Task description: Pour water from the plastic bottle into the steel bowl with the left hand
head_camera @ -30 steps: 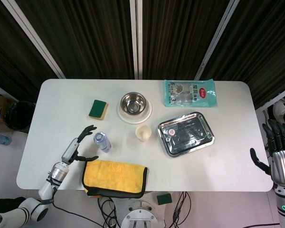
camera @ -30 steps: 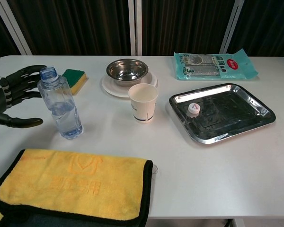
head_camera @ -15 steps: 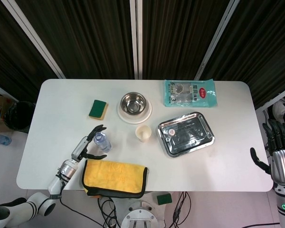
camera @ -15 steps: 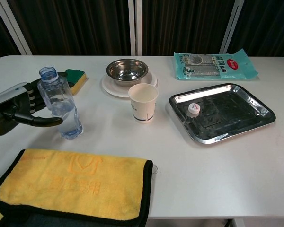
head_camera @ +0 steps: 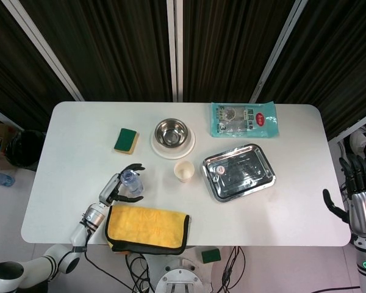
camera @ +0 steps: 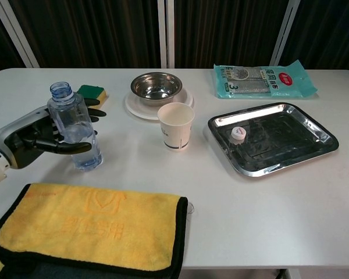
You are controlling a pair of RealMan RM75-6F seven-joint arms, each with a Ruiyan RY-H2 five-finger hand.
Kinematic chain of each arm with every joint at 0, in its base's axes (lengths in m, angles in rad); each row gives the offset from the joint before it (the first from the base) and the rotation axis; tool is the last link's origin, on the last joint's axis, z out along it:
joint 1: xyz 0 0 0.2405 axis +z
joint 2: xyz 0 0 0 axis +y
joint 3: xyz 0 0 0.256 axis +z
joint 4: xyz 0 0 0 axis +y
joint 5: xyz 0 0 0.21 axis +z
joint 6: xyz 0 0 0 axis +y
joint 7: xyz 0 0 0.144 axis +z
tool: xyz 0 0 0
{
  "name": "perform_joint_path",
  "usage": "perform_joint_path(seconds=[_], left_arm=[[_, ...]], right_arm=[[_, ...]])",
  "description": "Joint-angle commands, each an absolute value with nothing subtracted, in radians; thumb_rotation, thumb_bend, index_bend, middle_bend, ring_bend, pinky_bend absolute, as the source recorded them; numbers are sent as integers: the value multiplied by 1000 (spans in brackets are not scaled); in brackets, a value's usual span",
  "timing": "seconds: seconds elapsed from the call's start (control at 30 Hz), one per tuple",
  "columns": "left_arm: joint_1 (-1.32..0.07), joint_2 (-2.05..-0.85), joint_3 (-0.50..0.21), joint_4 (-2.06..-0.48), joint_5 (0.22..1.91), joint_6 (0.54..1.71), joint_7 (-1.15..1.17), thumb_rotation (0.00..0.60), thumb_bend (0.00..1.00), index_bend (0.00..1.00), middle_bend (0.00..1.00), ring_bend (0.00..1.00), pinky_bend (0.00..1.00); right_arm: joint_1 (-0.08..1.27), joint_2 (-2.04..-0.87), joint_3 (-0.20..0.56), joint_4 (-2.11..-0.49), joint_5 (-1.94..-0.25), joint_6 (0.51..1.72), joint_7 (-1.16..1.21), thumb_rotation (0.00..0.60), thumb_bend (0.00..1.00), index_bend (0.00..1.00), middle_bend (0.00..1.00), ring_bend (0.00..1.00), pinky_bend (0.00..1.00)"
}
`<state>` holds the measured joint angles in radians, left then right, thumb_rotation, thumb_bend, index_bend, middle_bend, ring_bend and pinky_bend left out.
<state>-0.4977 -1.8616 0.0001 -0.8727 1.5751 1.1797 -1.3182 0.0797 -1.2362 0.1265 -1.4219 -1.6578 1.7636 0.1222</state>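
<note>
The uncapped clear plastic bottle point(head_camera: 132, 182) point(camera: 75, 128) stands upright on the white table, partly filled with water. My left hand point(head_camera: 117, 189) point(camera: 32, 136) reaches around it from the left. The thumb crosses in front of the bottle and the fingers stretch out behind it; I see no firm grip. The steel bowl point(head_camera: 171, 132) point(camera: 156, 85) sits on a white plate point(camera: 132, 106) at the back centre, apart from the hand. My right hand point(head_camera: 358, 195) hangs off the table's right edge with its fingers spread and nothing in it.
A paper cup point(camera: 175, 126) stands between the bottle and a steel tray point(camera: 279, 136) holding a white cap point(camera: 237, 133). A yellow cloth point(camera: 93, 229) lies at the front left. A green sponge point(camera: 92, 92) and a teal packet point(camera: 262, 80) lie at the back.
My left hand has moved right from beside the bottle until its thumb and fingers surround it. The bottle and the right hand have stayed put.
</note>
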Motion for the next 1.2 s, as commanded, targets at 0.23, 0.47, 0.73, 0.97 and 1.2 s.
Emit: perform_joint_path(seconds=[0.23, 0.47, 0.73, 0.97, 1.2], left_arm=[[-507, -1890, -15, -839, 1556, 1169, -1341, 600, 81, 234, 269, 160, 227], [-516, -1899, -35, -834, 1536, 1155, -1347, 600, 125, 299, 330, 217, 287], [-528, -1904, -42, -829, 1531, 1141, -1373, 600, 153, 353, 381, 252, 329], [-535, -1902, -46, -834, 1527, 1132, -1395, 600, 231, 460, 467, 325, 379], [-539, -1897, -45, -837, 1528, 1129, -1404, 600, 265, 527, 520, 369, 419]], right_arm=[[80, -1239, 128, -1409, -1647, 1756, 131, 600, 351, 0, 0, 0, 0], [81, -1243, 129, -1398, -1640, 1750, 138, 600, 350, 0, 0, 0, 0], [80, -1241, 131, -1393, -1632, 1747, 139, 600, 351, 0, 0, 0, 0], [81, -1244, 132, -1388, -1629, 1743, 140, 600, 350, 0, 0, 0, 0], [81, -1245, 132, -1386, -1627, 1741, 140, 600, 350, 0, 0, 0, 0]])
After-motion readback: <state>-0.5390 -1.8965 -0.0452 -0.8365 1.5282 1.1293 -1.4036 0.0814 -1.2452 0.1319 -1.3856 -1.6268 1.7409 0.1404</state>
